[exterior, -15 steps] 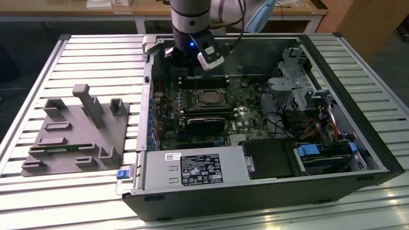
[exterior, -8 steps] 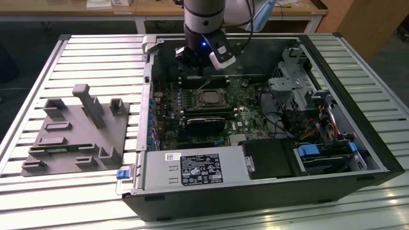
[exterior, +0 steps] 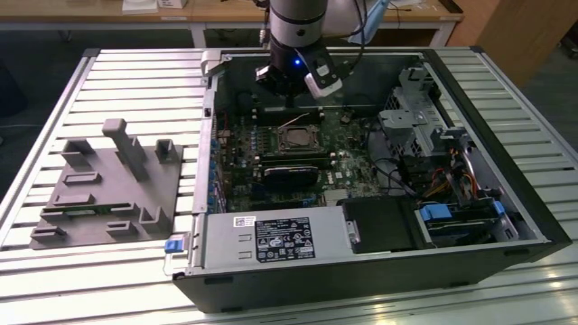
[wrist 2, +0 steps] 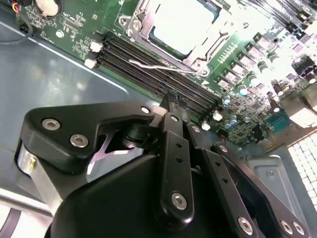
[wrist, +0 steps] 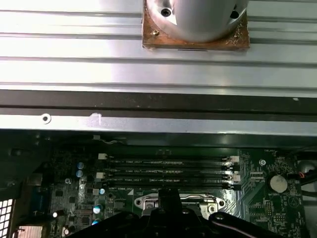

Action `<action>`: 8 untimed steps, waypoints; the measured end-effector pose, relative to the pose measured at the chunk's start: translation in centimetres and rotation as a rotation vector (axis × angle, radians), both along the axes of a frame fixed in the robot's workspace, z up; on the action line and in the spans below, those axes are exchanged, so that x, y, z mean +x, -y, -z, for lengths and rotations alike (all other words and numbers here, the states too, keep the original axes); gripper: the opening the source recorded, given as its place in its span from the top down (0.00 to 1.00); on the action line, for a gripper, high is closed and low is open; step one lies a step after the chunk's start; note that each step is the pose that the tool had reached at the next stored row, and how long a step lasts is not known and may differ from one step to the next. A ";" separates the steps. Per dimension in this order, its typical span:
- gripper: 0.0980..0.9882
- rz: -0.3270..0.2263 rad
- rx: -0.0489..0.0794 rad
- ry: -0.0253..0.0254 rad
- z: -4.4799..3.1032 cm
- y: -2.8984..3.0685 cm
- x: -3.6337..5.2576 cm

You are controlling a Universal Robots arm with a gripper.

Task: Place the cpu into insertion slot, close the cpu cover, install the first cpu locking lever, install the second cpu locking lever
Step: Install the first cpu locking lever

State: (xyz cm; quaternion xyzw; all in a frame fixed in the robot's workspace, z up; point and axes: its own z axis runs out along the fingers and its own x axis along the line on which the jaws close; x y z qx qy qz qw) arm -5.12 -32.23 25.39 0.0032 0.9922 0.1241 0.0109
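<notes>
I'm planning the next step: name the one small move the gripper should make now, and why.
Probably ease the gripper down toward the wire lever. The chip already lies inside the metal frame, the lever looks unlatched across the memory slots, and the gripper hangs close by.

Worktop (exterior: 118,74): ribbed bare metal, satin sheen. Jig (exterior: 108,189), left of frame: matt grey plastic. Case (exterior: 361,284): matt black metal. Cpu (wrist 2: 181,22): smooth silvery metal. Tool (exterior: 289,101): black, semi-gloss. Board (wrist 2: 74,29): glossy green.
</notes>
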 end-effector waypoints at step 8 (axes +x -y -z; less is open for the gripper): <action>0.99 0.000 -0.022 0.0408 0.44 0.00 -0.07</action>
